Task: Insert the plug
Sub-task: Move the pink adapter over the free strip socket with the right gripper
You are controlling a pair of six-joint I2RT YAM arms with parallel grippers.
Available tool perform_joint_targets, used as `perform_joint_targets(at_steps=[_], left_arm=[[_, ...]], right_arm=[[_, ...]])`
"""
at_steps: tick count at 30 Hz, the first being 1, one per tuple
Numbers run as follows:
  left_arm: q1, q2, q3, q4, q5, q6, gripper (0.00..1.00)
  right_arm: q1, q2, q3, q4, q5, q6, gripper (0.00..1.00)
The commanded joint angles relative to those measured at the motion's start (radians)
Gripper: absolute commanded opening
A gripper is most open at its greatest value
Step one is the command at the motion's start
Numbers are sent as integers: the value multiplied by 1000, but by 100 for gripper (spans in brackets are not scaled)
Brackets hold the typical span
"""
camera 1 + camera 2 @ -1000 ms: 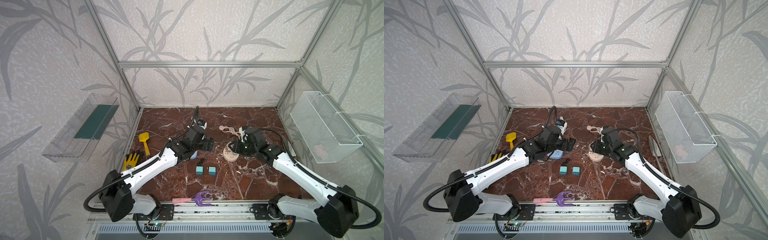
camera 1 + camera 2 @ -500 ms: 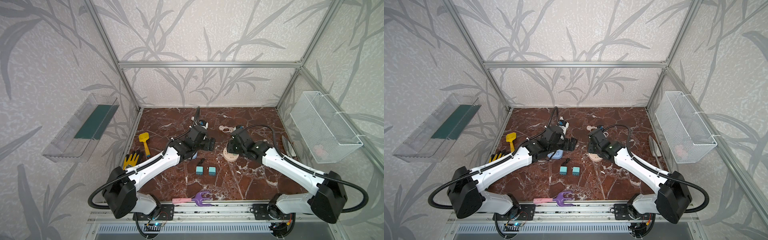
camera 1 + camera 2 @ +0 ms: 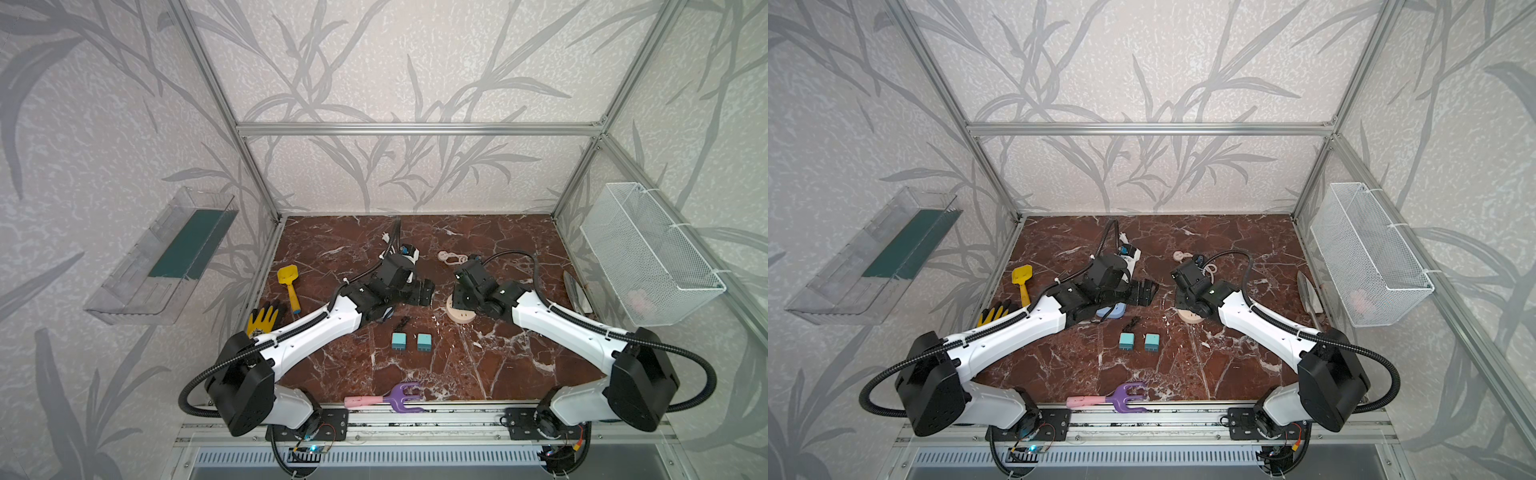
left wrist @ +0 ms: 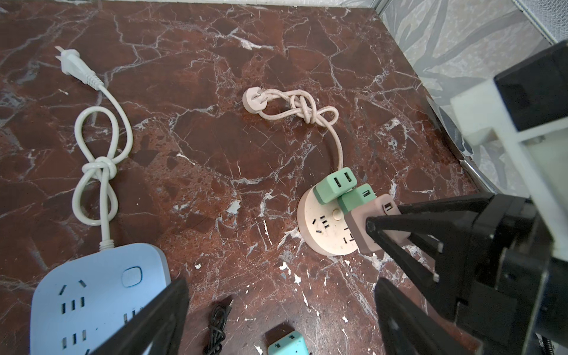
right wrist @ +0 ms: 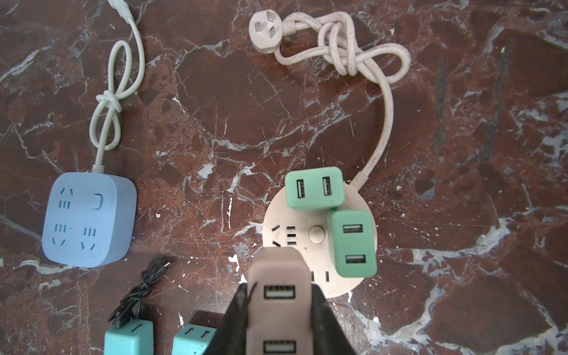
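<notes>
The pink plug [image 5: 278, 270] is clamped by the right tool [image 5: 279, 289] at lower centre, over the round socket [image 5: 295, 219]. The left tool [image 4: 279, 282] is spread wide.

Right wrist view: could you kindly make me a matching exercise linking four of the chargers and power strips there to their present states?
Things:
1. dusty-pink USB charger
2. two mint-green USB chargers
3. light-blue square power strip
4. two turquoise USB chargers

States:
A. every socket vacant
B. loose on the marble table by the coiled black cable
C. clamped in the right gripper
D. plugged into the round beige power strip

Pairs: 1-C, 2-D, 3-A, 4-B
</notes>
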Motion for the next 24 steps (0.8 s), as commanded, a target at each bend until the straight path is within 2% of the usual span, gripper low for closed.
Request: perform_joint_targets(at_steps=[1, 24], left_arm=[[2, -34, -29, 43, -4, -14, 93], [2, -38, -49, 45, -6, -8, 92]], right_arm=[[2, 17, -1, 13, 30, 4, 0], [2, 113, -4, 52, 69, -21, 0]])
